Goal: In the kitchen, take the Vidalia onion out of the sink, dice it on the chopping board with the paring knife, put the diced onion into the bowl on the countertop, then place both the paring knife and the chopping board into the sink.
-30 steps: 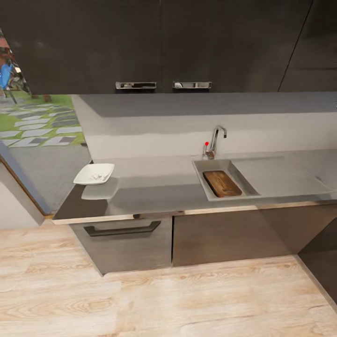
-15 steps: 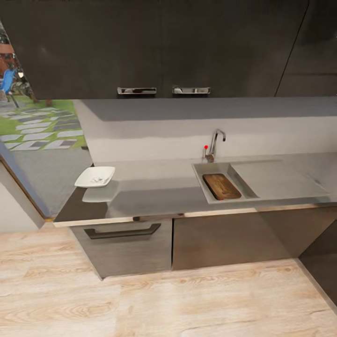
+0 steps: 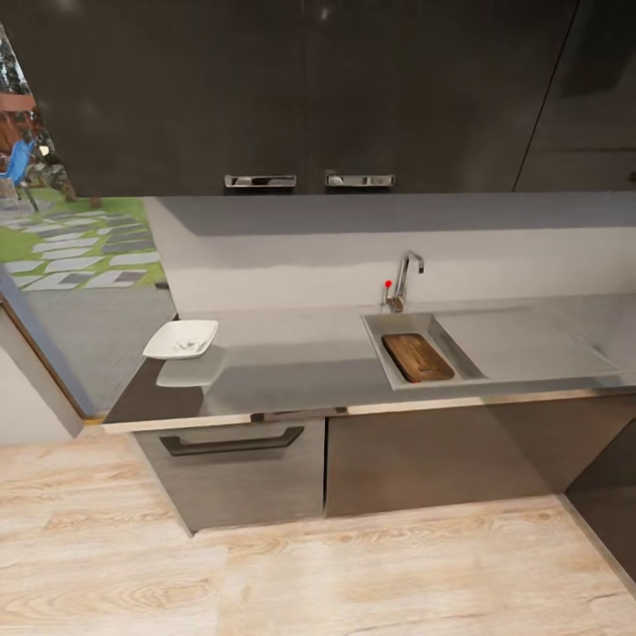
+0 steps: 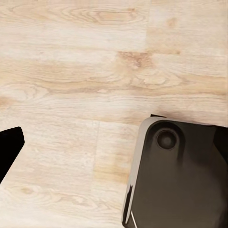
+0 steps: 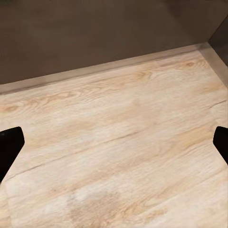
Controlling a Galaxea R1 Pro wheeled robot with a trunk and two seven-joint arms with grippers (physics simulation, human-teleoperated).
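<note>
Standing back from the countertop [image 3: 291, 367] here, with both arms hung low and aimed at the wood floor [image 3: 353, 574] – so nothing within reach yet. Right gripper [image 5: 114, 147] released, going by two black fingertips [image 5: 9, 147] parked at opposite edges of the right wrist view, bare planks between them and a grey cabinet [image 5: 95, 33] front just beyond. Left gripper [image 4: 114, 147] probably released too, judging from one fingertip [image 4: 8, 147] sitting just as far out to the side, though the other side gets lost against the robot's own dark base [image 4: 180, 175], so call that a guess. Up and ahead of both grippers, well apart from either: the sink [image 3: 389, 364], with the board [image 3: 417, 357] lying flat down in the basin under the tap [image 3: 405, 278]. Long axis of the board running roughly away from the robot, front to back, slanted a little. Off to the right of centre in the head view, so reckon the right arm is the nearer one for anything at the basin. Bowl [image 3: 180, 339] way over toward the left arm's side, near the counter's end, with some pale bits in it. Can't tell whether the knife lies in there beside the board – too small at this range. Looks close to done, if that knife is in.
</note>
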